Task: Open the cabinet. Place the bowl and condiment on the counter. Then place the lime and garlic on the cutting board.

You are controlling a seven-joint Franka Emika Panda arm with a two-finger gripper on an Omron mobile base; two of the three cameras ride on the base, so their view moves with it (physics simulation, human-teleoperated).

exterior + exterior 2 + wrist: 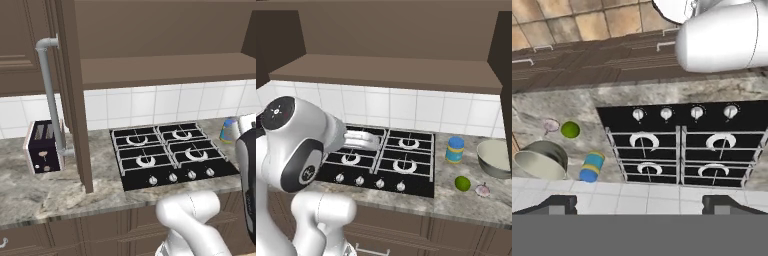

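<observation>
The cabinet stands open, its door swung out edge-on with the grey bar handle facing left. On the counter right of the stove sit the bowl, the blue-lidded condiment, the lime and the garlic. The hand view looks down on them from the front, upside down: bowl, condiment, lime, garlic. My gripper is open high up in front of the stove, fingertips far apart, holding nothing. The cutting board is out of view.
A black four-burner stove is set into the counter, with knobs along its front. A dark toaster stands left of the open door. My white arm rises at the stove's left front.
</observation>
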